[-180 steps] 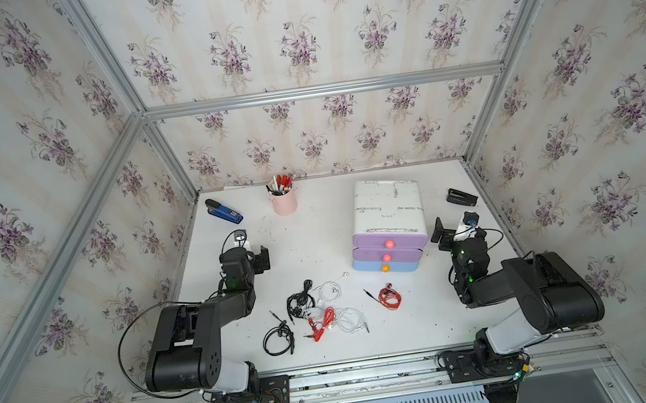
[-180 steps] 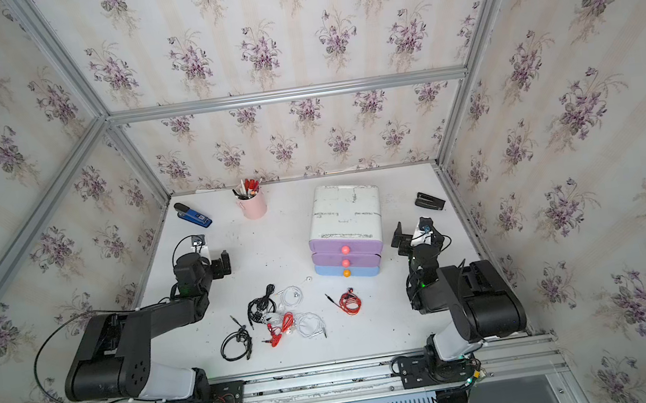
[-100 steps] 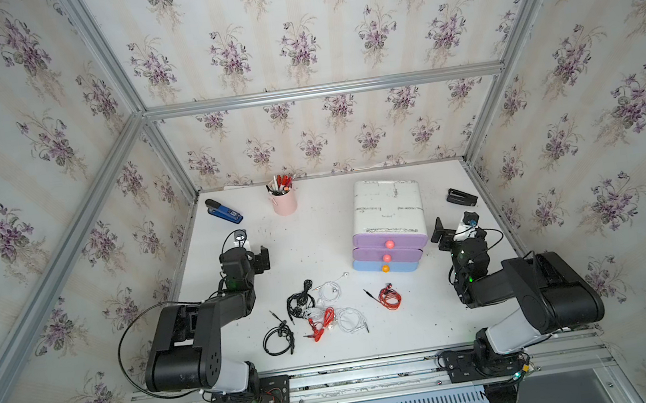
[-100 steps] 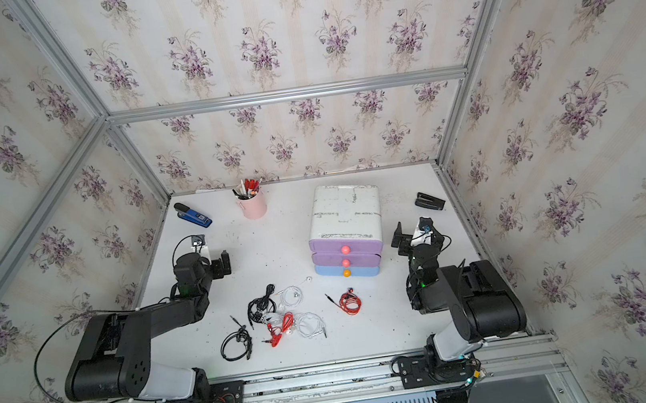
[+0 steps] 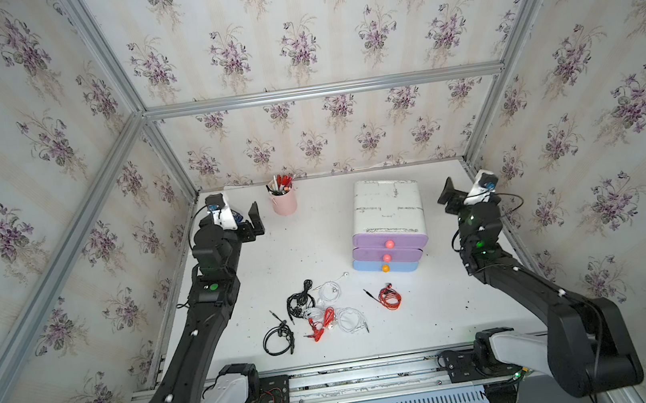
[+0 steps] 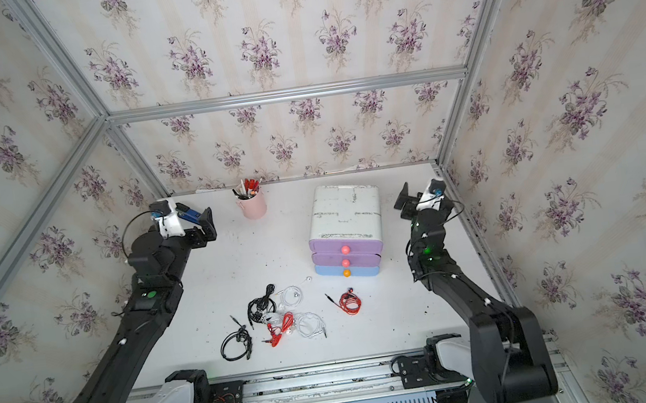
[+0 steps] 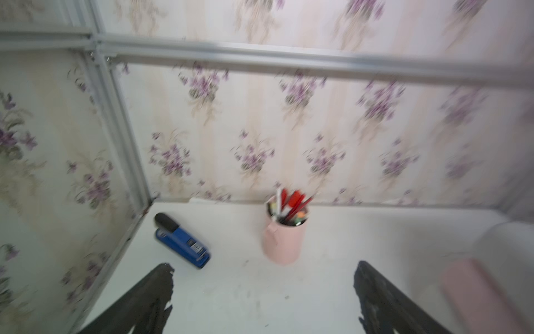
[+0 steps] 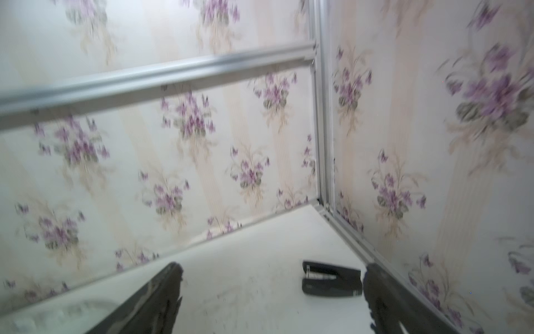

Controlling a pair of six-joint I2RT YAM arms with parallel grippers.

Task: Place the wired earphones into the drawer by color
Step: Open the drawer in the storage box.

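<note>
Two arms now reach up and toward the back of the cell, whereas a moment earlier both lay folded low at the sides of the tabletop (image 5: 319,249). The left end effector (image 7: 264,277) stands near the upper left corner of the tabletop in both top views. Its jaws are spread to full width and hold nothing. Its blurred wrist view shows a blue stapler (image 7: 182,241) and a pink pen cup (image 7: 281,240) ahead of it. The right end effector (image 8: 273,274), at the tabletop's right edge, is likewise spread wide and empty, with a black stapler (image 8: 332,279) lying ahead of it.

The wired earphones (image 5: 321,320) have not moved. Five bundles, black, white and red, lie close together at lower centre of the frame. One red bundle (image 5: 389,298) lies apart to their right, near the drawer unit (image 5: 389,207). That unit sits right of centre; it is white-topped, with two purple drawers and one blue, all shut.

Surface: white, scuffed, speckled with dark marks. Room: floral wallpaper (image 5: 293,43) on every wall, framed by aluminium rails (image 5: 320,90).
</note>
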